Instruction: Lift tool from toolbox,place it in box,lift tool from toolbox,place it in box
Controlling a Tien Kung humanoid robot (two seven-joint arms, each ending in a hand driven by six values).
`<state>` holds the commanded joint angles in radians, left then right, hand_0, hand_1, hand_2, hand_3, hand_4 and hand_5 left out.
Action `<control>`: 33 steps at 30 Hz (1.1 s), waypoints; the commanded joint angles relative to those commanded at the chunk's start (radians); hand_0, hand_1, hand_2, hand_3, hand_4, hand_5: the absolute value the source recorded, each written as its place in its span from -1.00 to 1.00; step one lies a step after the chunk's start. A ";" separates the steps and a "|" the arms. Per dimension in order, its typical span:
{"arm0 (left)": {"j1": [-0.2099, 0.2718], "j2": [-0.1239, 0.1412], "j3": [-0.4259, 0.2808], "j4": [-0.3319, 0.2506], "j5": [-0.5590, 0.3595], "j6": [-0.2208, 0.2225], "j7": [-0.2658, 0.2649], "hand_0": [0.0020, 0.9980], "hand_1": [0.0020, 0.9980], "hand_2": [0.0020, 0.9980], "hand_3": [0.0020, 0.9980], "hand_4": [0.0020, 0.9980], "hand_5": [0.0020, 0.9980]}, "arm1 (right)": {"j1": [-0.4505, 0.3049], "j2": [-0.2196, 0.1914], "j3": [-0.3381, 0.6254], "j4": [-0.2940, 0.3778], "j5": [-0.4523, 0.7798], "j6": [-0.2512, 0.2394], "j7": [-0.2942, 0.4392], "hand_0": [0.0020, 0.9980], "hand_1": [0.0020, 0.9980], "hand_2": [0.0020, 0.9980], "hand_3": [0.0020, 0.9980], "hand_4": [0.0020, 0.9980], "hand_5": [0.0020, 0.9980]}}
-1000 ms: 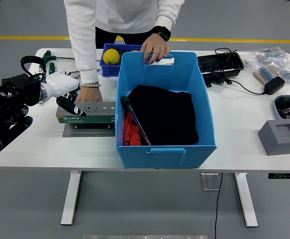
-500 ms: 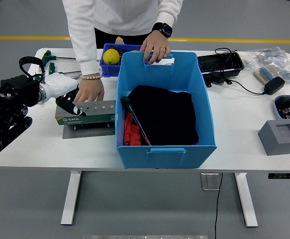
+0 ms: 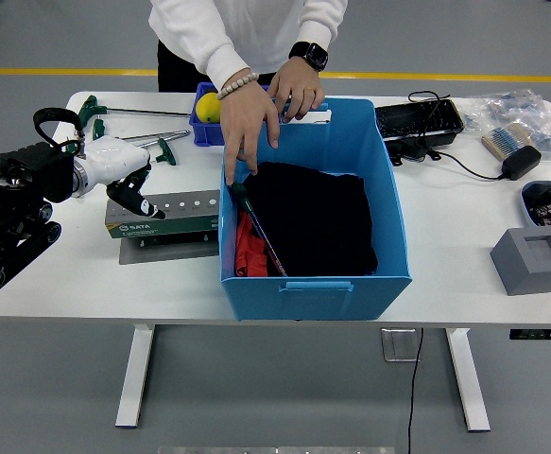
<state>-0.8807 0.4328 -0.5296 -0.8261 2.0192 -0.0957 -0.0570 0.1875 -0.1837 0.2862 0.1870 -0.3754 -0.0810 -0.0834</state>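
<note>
L hand (image 3: pixel 129 184) is seen over the toolbox's (image 3: pixel 162 216) left end, at table's (image 3: pixel 445 246) left side; white palm, dark fingers (image 3: pixel 150 210) curled down, tips touching the box top. Whether anything is gripped can't be told. R hand not seen. Toolbox lies flat just beside the blue box (image 3: pixel 313 203), to its left. Inside blue box: black cloth (image 3: pixel 318 222), red item (image 3: pixel 247 248), & a green-handled tool (image 3: pixel 254 227) laid slantwise along the left wall. One hand of a person (image 3: pixel 249 118) is reached down into the box w/ fingertips at the tool's handle; other hand (image 3: pixel 297 87) is rested on the far rim. More green-handled tools (image 3: pixel 157 147) lie behind the toolbox.
</note>
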 joint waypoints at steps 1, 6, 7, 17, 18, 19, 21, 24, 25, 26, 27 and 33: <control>0.000 0.000 0.001 0.001 -0.001 0.002 -0.002 -0.46 -0.68 -0.67 -0.67 1.00 0.33 | 0.000 0.000 0.000 0.000 0.000 0.000 0.000 0.37 0.34 0.46 0.15 0.63 0.35; 0.001 -0.002 0.004 0.005 -0.008 0.018 -0.007 -0.58 -0.77 -0.73 -0.72 1.00 0.31 | -0.002 0.000 0.000 -0.001 0.001 0.001 0.000 0.37 0.34 0.46 0.15 0.63 0.35; 0.001 -0.002 0.005 0.007 -0.009 0.022 -0.009 -0.58 -0.77 -0.73 -0.72 1.00 0.31 | -0.002 0.000 0.000 -0.001 0.001 0.001 0.000 0.37 0.34 0.46 0.15 0.63 0.35; 0.008 0.002 -0.003 0.010 -0.015 0.098 -0.027 -0.74 -0.91 -0.85 -0.84 1.00 0.19 | -0.010 0.002 0.006 -0.002 -0.003 0.001 -0.001 0.37 0.34 0.46 0.15 0.63 0.35; 0.008 0.002 -0.004 0.011 -0.016 0.106 -0.029 -0.74 -0.91 -0.85 -0.84 1.00 0.19 | -0.010 0.002 0.007 -0.002 -0.003 0.001 -0.001 0.37 0.34 0.46 0.15 0.63 0.35; 0.009 0.003 -0.005 0.012 -0.019 0.118 -0.034 -0.74 -0.91 -0.85 -0.84 1.00 0.19 | -0.011 0.002 0.008 -0.002 -0.004 0.001 -0.001 0.37 0.34 0.46 0.15 0.63 0.35; 0.011 0.004 -0.006 0.012 -0.025 0.140 -0.043 -0.83 -1.00 -0.94 -0.91 1.00 0.04 | -0.012 0.002 0.009 -0.002 -0.005 0.001 -0.001 0.37 0.34 0.46 0.15 0.63 0.35; 0.013 0.007 -0.008 0.011 -0.027 0.169 -0.052 -0.83 -1.00 -0.94 -0.91 1.00 0.04 | -0.013 0.002 0.009 -0.002 -0.005 0.001 -0.001 0.37 0.34 0.46 0.15 0.63 0.35; 0.014 0.008 -0.009 0.010 -0.027 0.177 -0.054 -0.83 -1.00 -0.94 -0.91 1.00 0.04 | -0.013 0.002 0.009 -0.003 -0.004 0.001 -0.001 0.37 0.34 0.46 0.15 0.63 0.35; 0.015 0.009 -0.013 0.008 -0.027 0.183 -0.056 -0.88 -1.00 -1.00 -0.94 0.83 -0.11 | -0.013 0.002 0.008 -0.003 -0.003 0.001 -0.001 0.37 0.34 0.46 0.15 0.63 0.35; 0.015 0.011 -0.017 0.005 -0.028 0.187 -0.057 -0.88 -1.00 -1.00 -0.94 0.83 -0.11 | -0.013 0.002 0.007 -0.003 -0.001 0.001 0.000 0.37 0.34 0.46 0.15 0.63 0.35; 0.028 0.025 -0.073 -0.040 -0.021 0.178 -0.050 -0.91 -1.00 -1.00 -0.94 0.75 -0.12 | -0.011 0.001 -0.002 -0.003 0.013 0.001 0.003 0.37 0.34 0.46 0.15 0.63 0.35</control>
<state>-0.8528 0.4580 -0.6023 -0.8656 1.9980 0.0826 -0.1069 0.1768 -0.1826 0.2845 0.1837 -0.3627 -0.0800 -0.0805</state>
